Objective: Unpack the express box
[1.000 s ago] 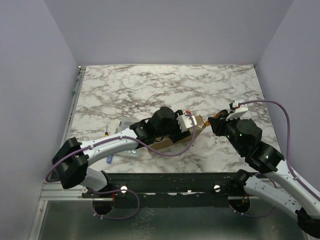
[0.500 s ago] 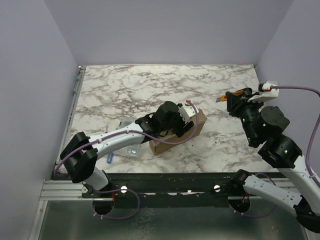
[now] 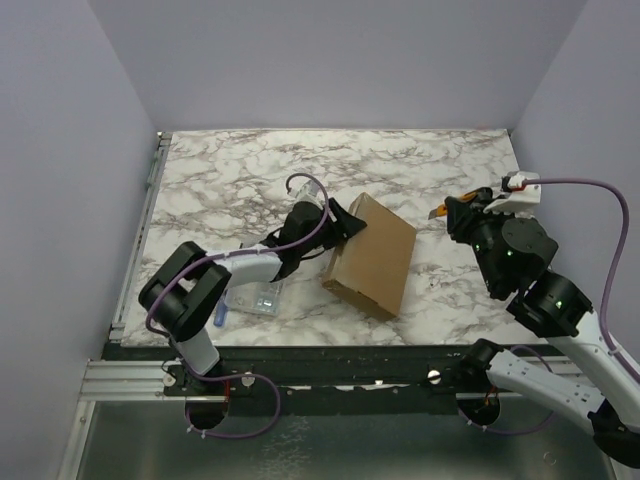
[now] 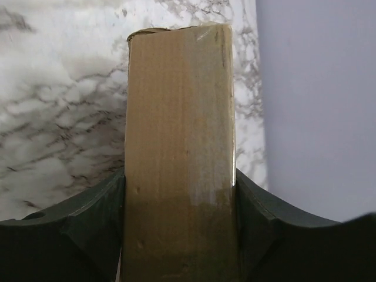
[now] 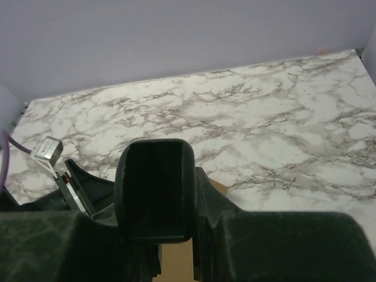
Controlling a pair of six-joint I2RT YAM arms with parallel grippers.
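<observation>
Evidently little of the unpacking is done. The express box (image 3: 375, 258) is found near the middle of the worktop (image 3: 250, 170), somewhat towards its near edge, with one broad brown face turned up and its far-left corner taken by the left claw (image 3: 343, 226). In the left wrist view the cardboard is seen edge-on, pinched between both fingers, which are spread to the box's thickness and pressed against its two faces. The box appears to be tipped up on an edge rather than laid flat, though this is hard to judge from above. No flap is seen raised and nothing is seen coming out.

The right claw (image 3: 452, 212) is held in the air well apart from the box, towards the right edge. A small orange-and-pale piece (image 3: 438, 213) shows at its tip, and the jaws are closed on it. A clear case (image 3: 258, 297) lies near the near-left corner. Opening the lid and lifting out the contents are judged to be left.
</observation>
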